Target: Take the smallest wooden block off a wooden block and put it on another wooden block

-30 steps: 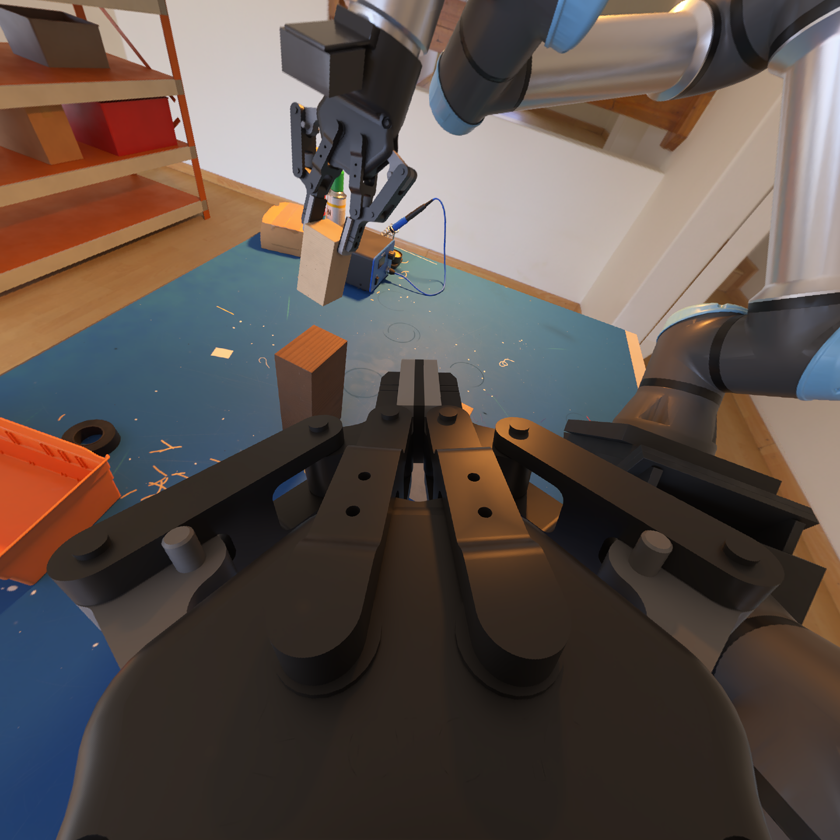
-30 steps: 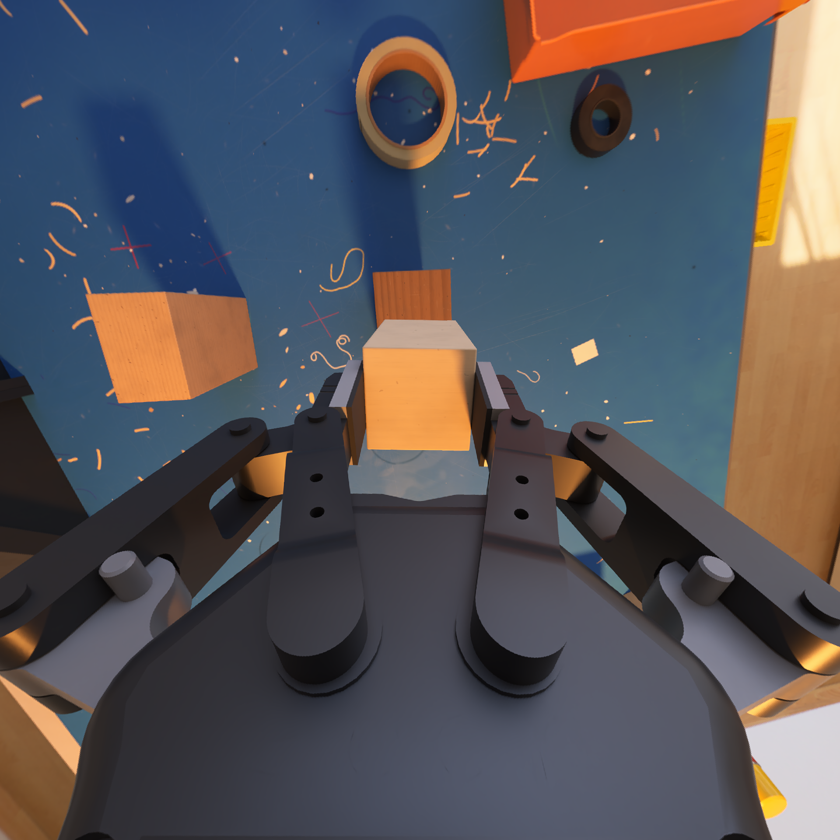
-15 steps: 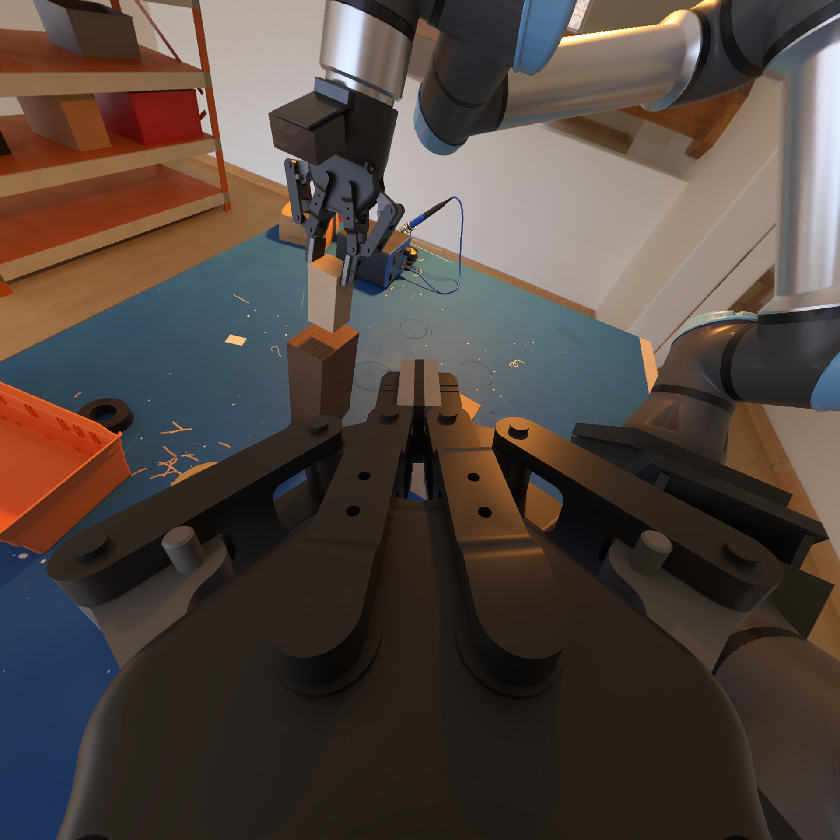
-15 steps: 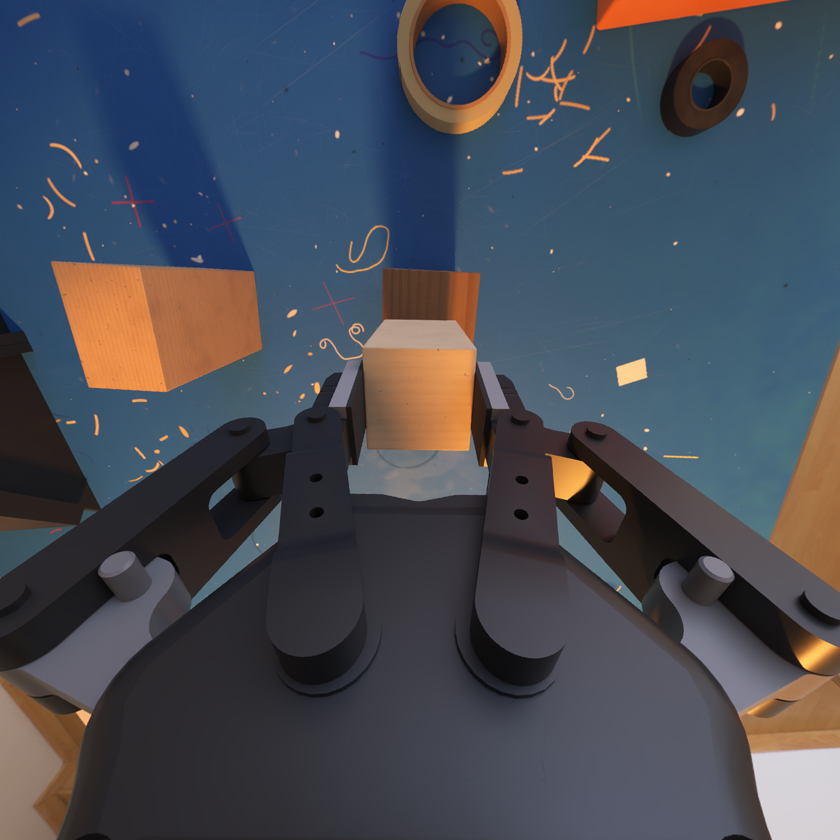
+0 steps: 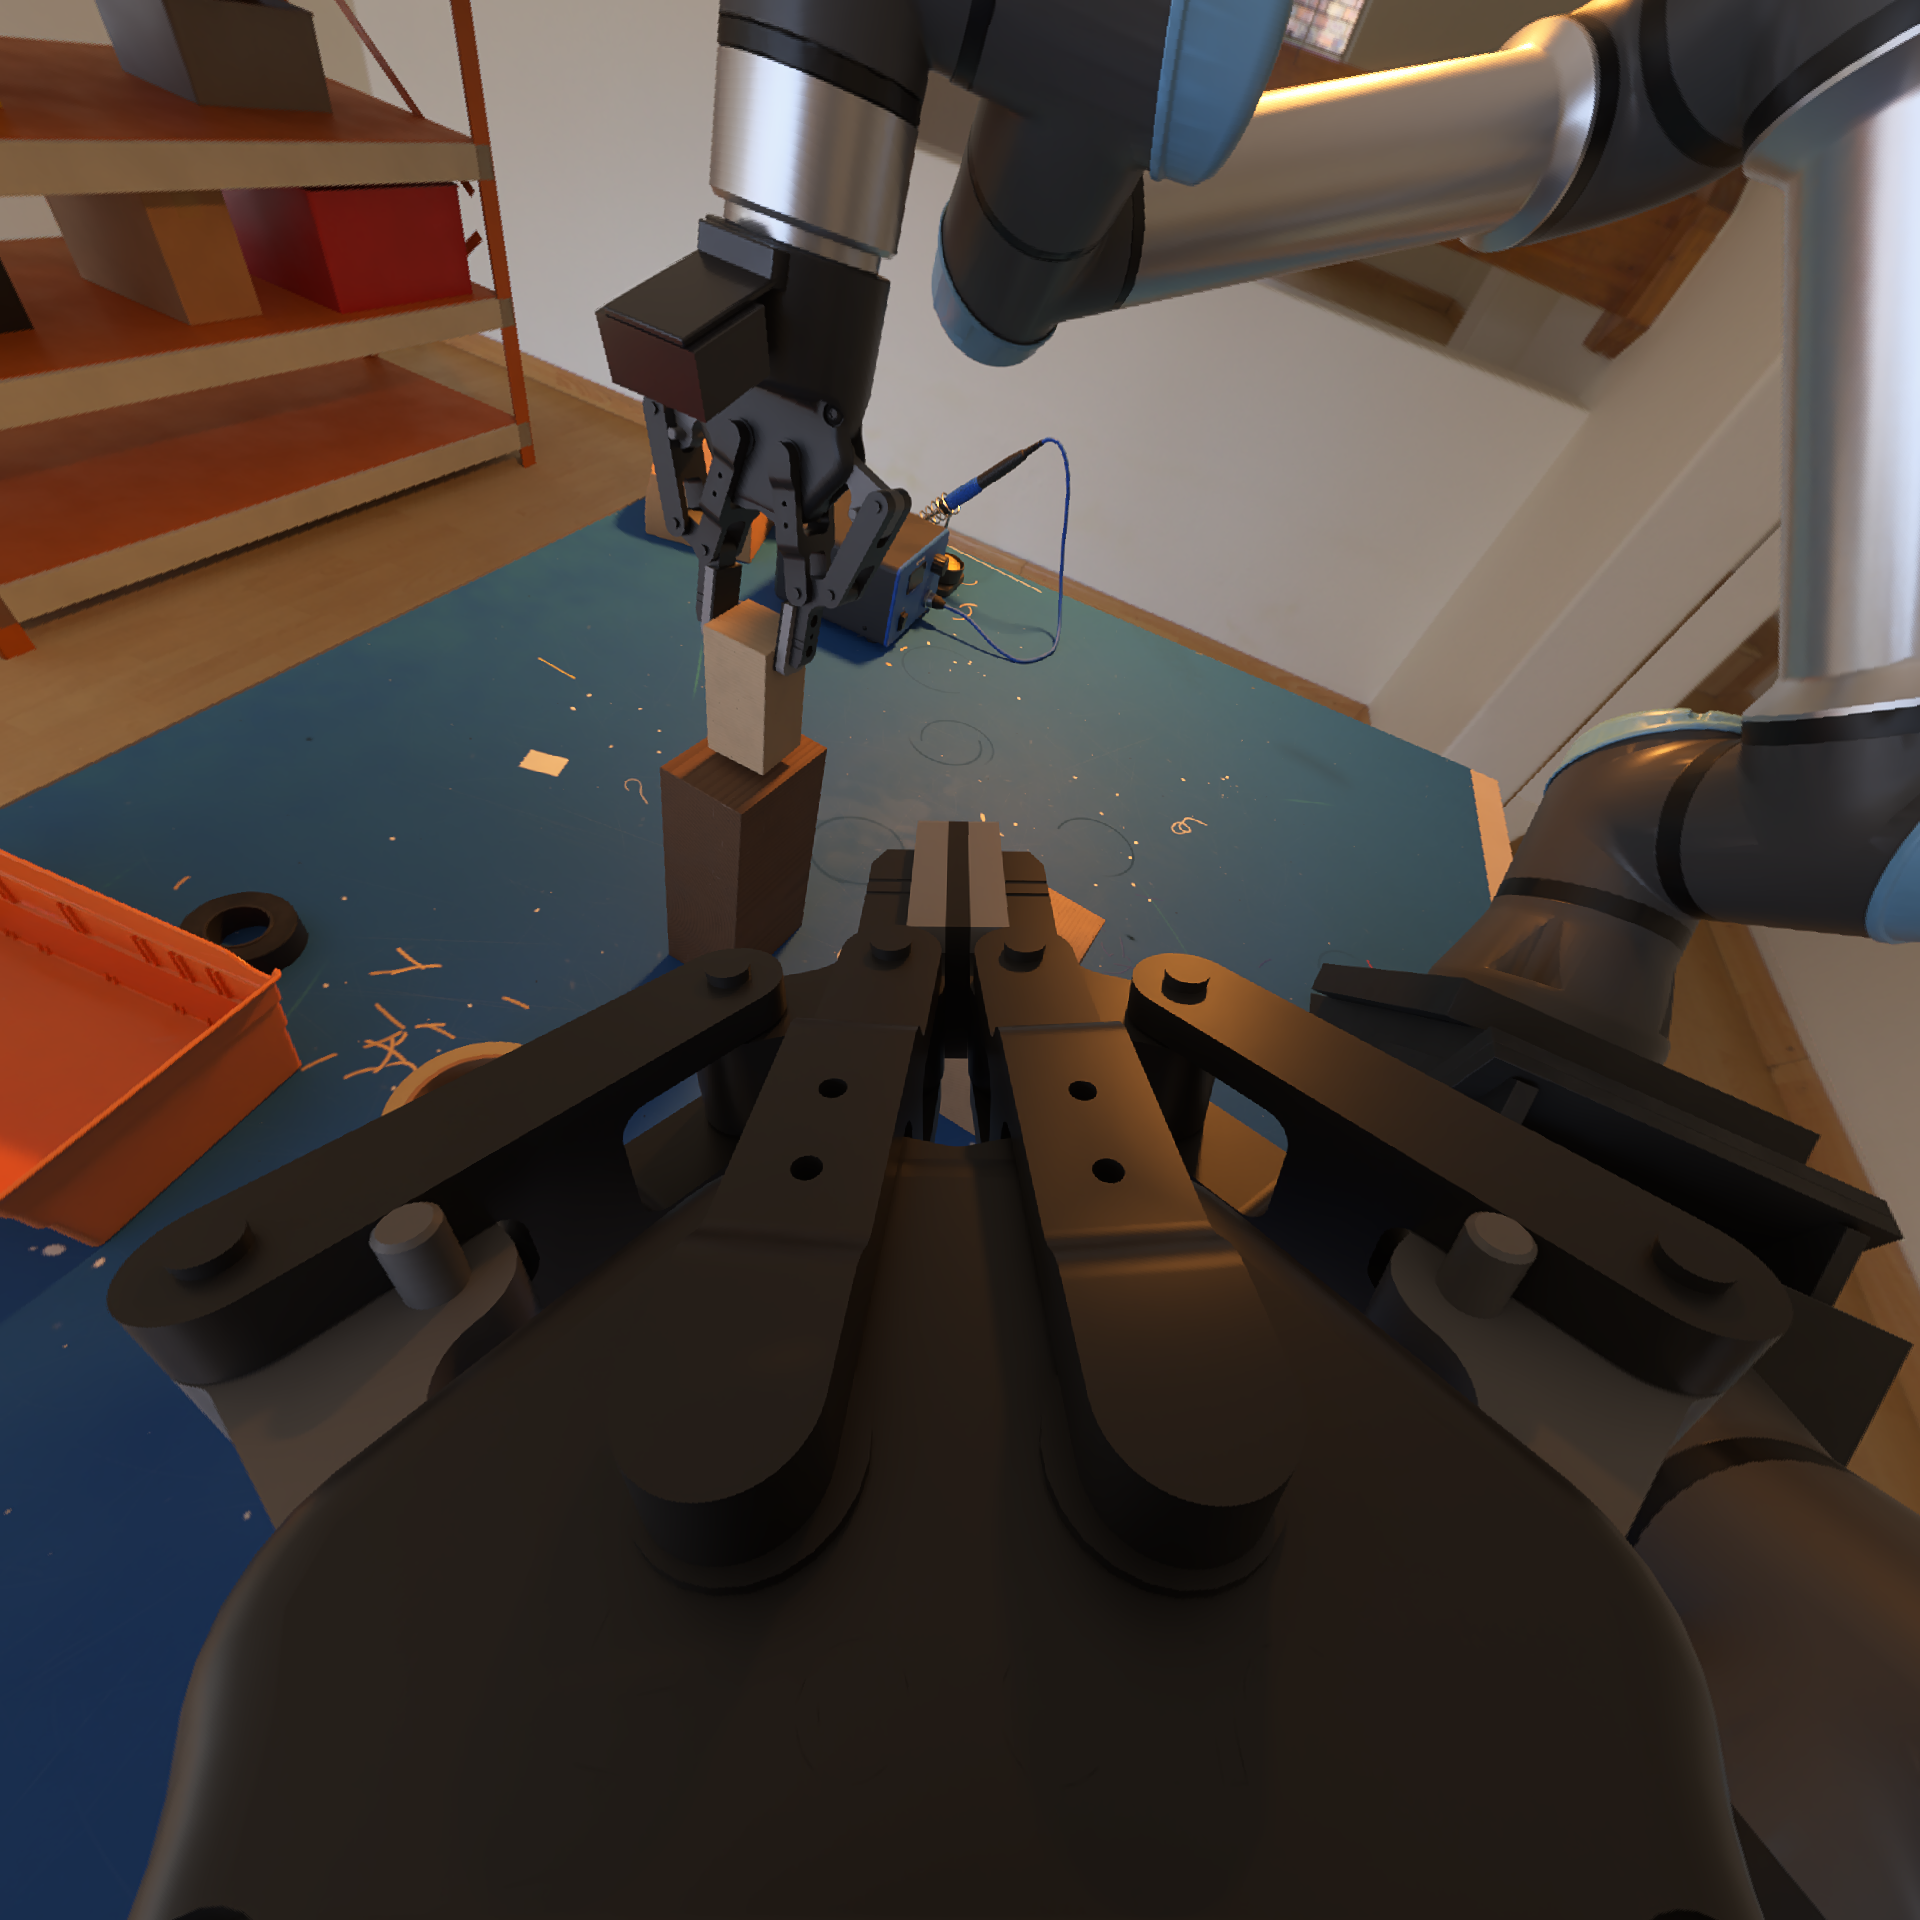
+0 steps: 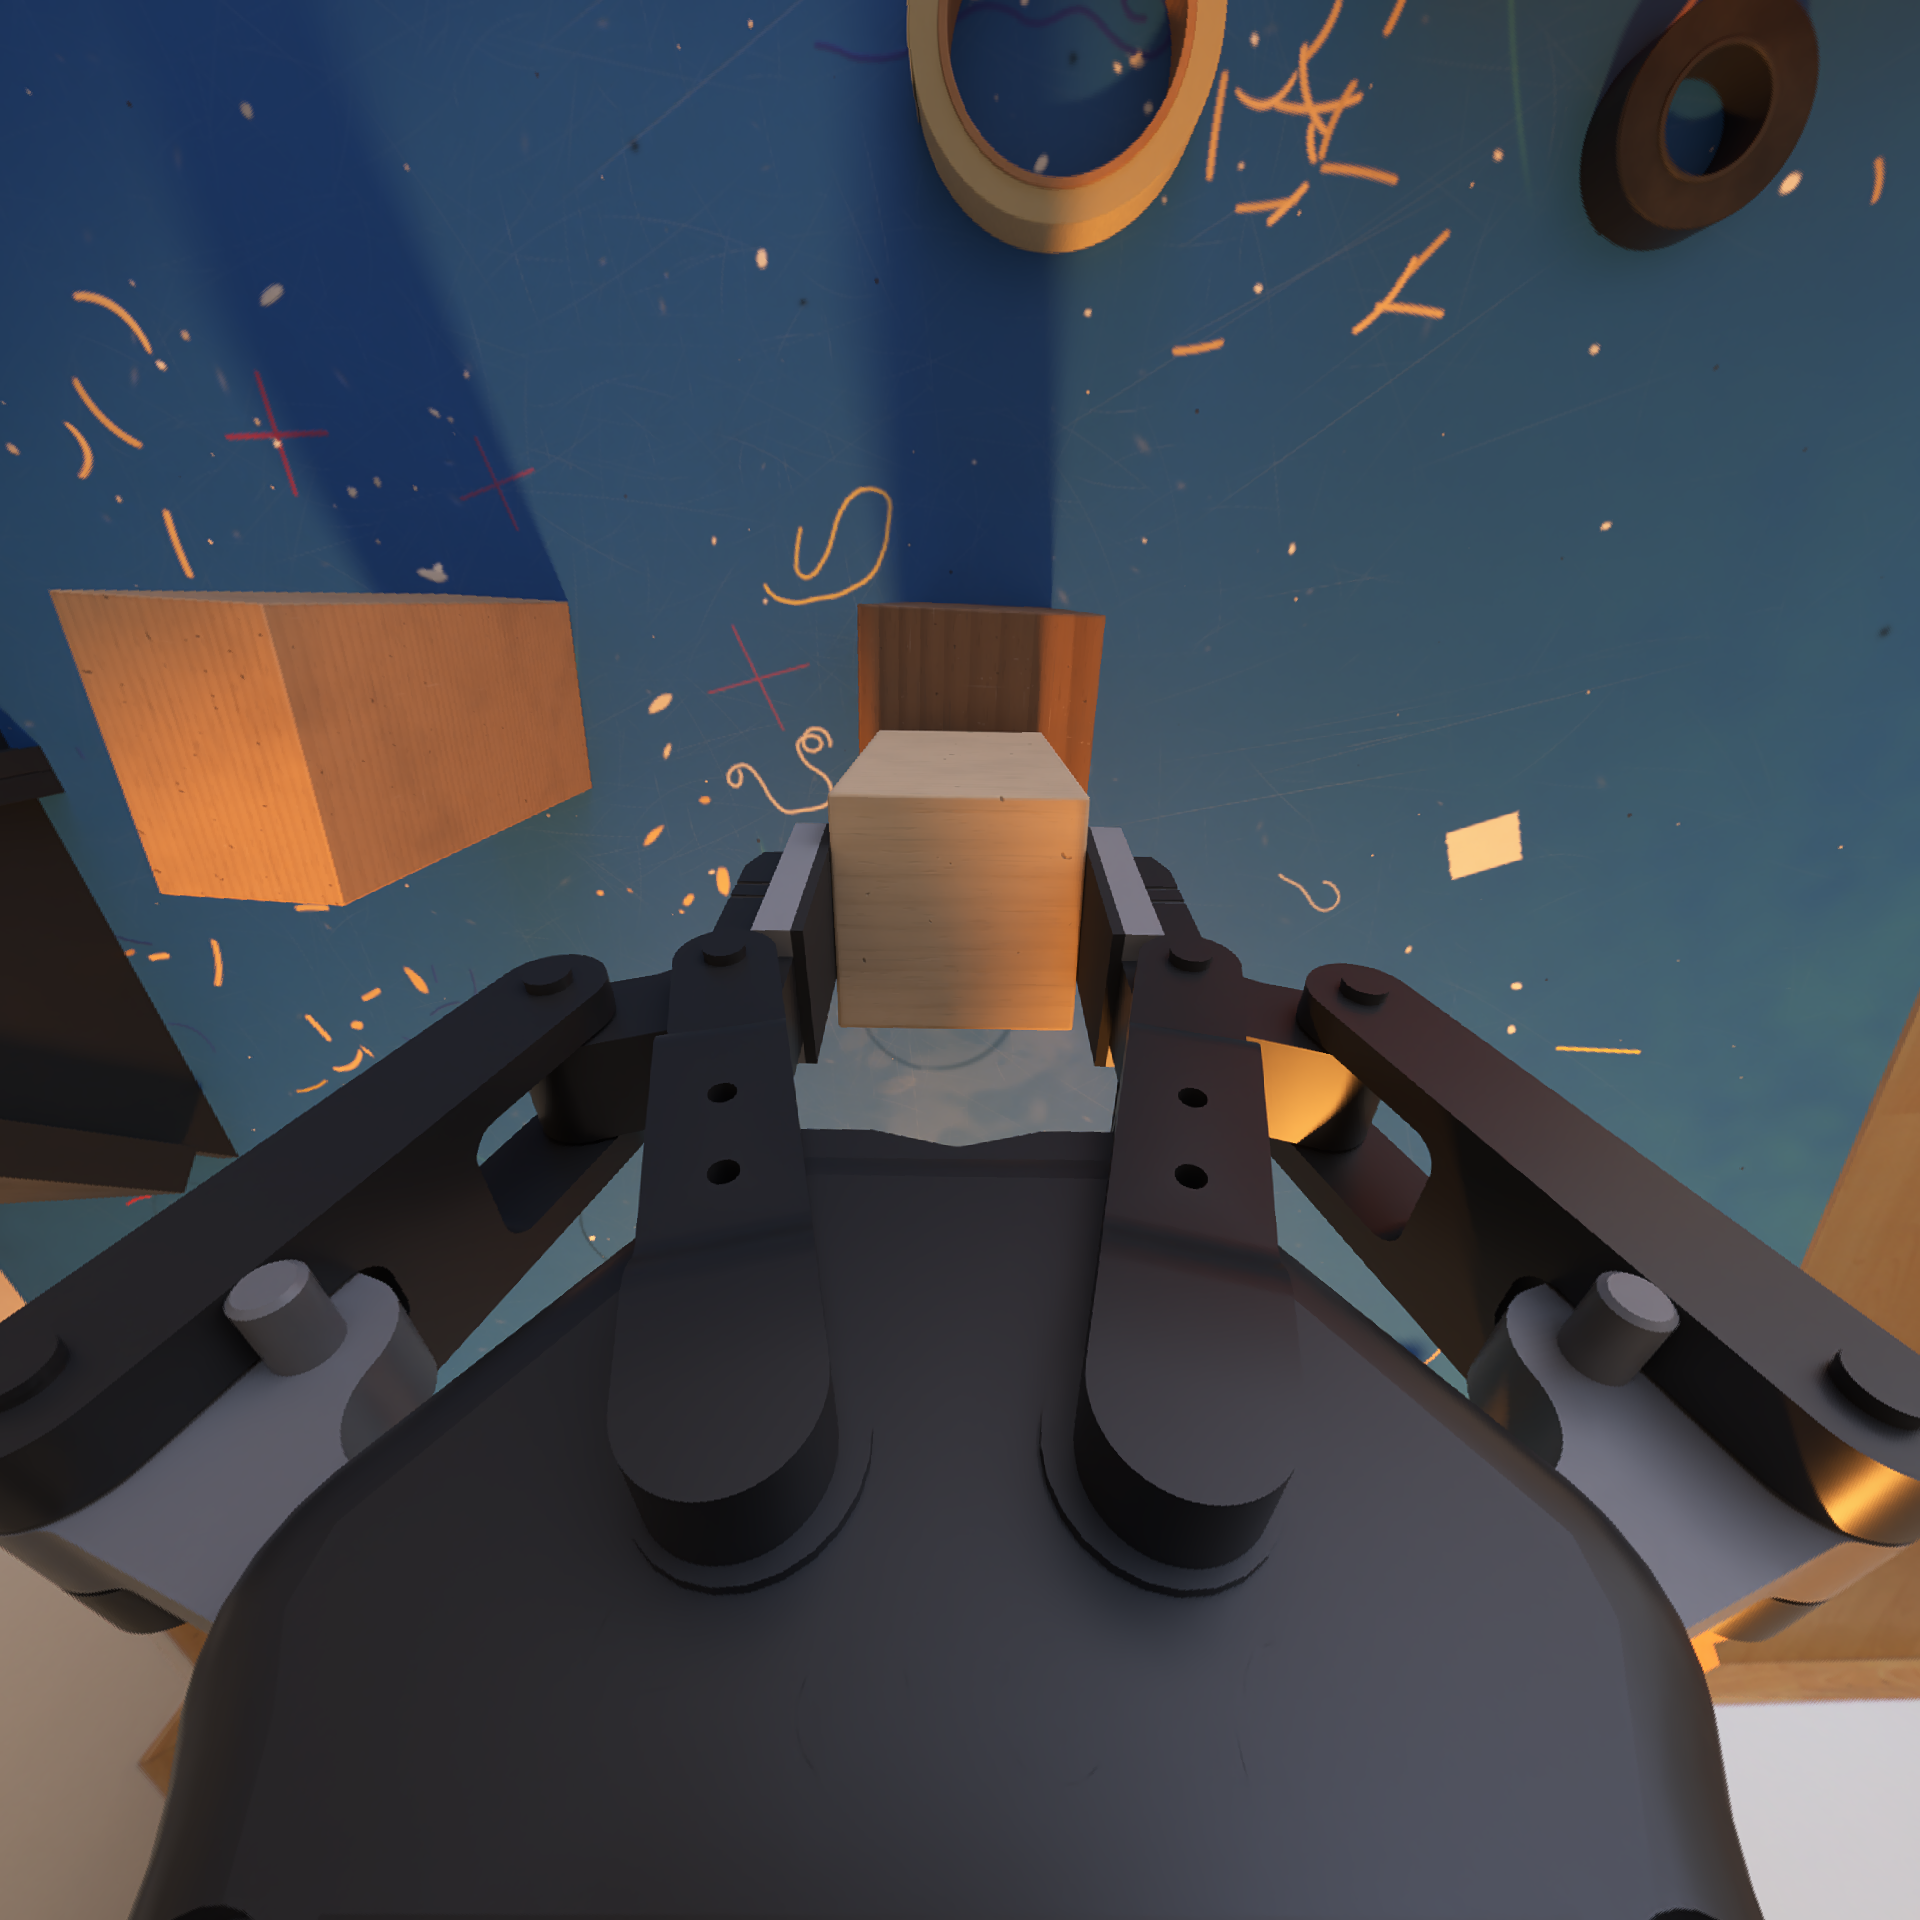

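My right gripper (image 6: 956, 904) is shut on the small pale wooden block (image 6: 954, 883). In the left wrist view the right gripper (image 5: 750, 623) holds this pale block (image 5: 750, 691) upright, its lower end at the top of the tall dark brown block (image 5: 736, 862); I cannot tell if they touch. The dark block (image 6: 977, 665) shows just beyond the pale block in the right wrist view. A large light wooden block (image 6: 312, 738) lies to the left there. My left gripper (image 5: 956, 873) is shut and empty, low over the blue mat, to the right of the dark block.
An orange tray (image 5: 114, 1039) sits at the left. A black ring (image 5: 244, 925) and a tan tape roll (image 6: 1060, 125) lie near it. A soldering station (image 5: 899, 592) with a blue cable stands at the back. Orange shelves (image 5: 239, 343) are at the far left. Wood shavings litter the mat.
My right gripper has carried the pale block down and toward the dark block, from hanging apart behind it to sitting at its top. My left gripper stays shut and has drawn back slightly.
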Controlling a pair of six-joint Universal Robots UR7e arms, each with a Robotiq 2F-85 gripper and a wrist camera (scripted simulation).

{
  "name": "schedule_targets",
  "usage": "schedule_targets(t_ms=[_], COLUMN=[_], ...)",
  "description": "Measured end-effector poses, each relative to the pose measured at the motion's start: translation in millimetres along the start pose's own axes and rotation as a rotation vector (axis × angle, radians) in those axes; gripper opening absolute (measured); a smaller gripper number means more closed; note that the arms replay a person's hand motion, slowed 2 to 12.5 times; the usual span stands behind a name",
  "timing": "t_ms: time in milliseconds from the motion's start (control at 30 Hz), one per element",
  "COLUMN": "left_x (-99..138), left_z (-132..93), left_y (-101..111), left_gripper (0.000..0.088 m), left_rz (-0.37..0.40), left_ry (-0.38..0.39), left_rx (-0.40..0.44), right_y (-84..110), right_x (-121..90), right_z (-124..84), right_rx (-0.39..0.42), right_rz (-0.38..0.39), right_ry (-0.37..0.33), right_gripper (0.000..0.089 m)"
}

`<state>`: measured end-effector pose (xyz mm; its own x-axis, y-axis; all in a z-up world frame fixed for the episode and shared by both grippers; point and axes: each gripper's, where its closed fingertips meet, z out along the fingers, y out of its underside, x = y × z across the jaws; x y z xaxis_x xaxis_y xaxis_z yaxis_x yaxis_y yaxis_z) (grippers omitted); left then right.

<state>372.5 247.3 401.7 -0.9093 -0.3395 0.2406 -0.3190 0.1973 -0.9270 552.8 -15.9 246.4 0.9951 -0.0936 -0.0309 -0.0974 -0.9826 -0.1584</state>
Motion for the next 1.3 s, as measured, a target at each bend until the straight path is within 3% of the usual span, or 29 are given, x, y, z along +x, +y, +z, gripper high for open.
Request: schedule_targets(t_ms=[767, 867, 1067, 1300], left_x=[-1.6, -1.6, -1.9, -4.0], left_z=[2.6, 2.9, 3.0, 0.5], left_y=[1.6, 1.5, 1.3, 0.2], left_gripper=[0.0000, 0.0000, 0.0000, 0.0000], left_rz=[-0.004, -0.003, 0.000, 0.001], left_ry=[0.009, 0.011, 0.011, 0.000], left_rx=[-0.012, -0.013, -0.018, -0.017], right_y=[2.3, 0.8, 2.4, -1.6], right_x=[2.6, 2.2, 3.7, -0.2], right_z=[7.0, 5.1, -13.2, -60.7], right_rx=[-0.004, 0.013, 0.041, 0.120], right_rz=[0.031, 0.033, 0.058, 0.076], right_ry=[-0.024, -0.031, -0.011, 0.095], right_gripper=[0.0396, 0.0448, 0.0521, 0.0513])
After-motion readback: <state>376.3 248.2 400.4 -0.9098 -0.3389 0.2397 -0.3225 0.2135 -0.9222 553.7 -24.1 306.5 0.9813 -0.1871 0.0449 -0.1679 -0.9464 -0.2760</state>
